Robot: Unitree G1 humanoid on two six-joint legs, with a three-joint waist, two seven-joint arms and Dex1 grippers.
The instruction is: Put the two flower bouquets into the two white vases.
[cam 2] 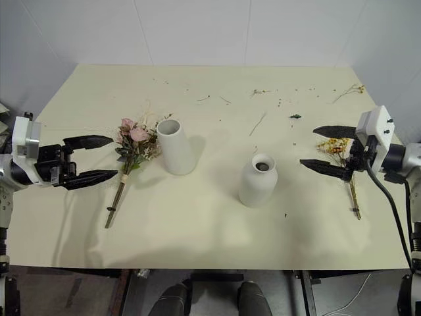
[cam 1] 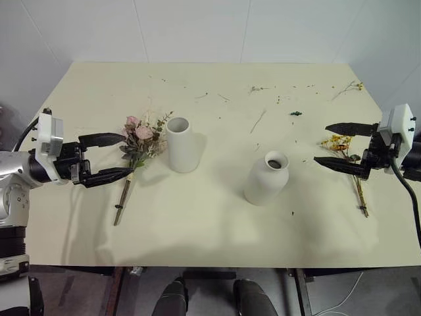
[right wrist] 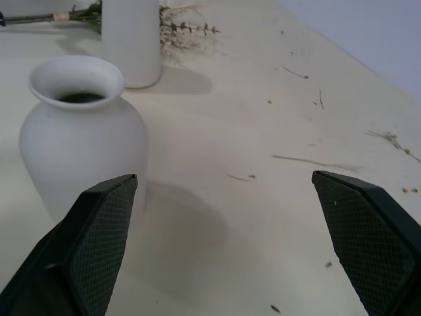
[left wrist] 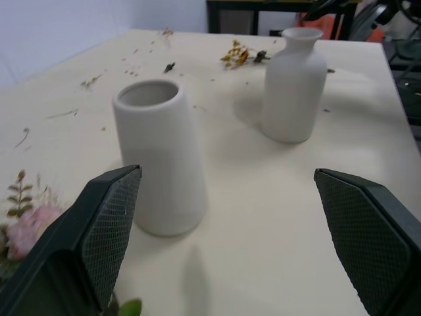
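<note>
Matte white, two vases stood mid-table: a cylinder (cam 1: 182, 144) and a bottle (cam 1: 267, 178). Two bouquets lay flat: roses (cam 1: 137, 149) just left of the cylinder, yellow blossoms (cam 1: 343, 149) near the right edge. Both grippers, left (cam 1: 105, 158) and right (cam 1: 341, 146), hung open, empty. Their wrist views revealed cross-hatched finger pads (left wrist: 114, 227).

Pale cream worktop (cam 1: 217, 224), matte, lit evenly from above with soft shadows. White panelled wall (cam 1: 197, 29) behind it, thin seams visible. Dark metal frame legs (cam 1: 116, 289) below the front edge, grey floor (cam 1: 85, 289) under them.
</note>
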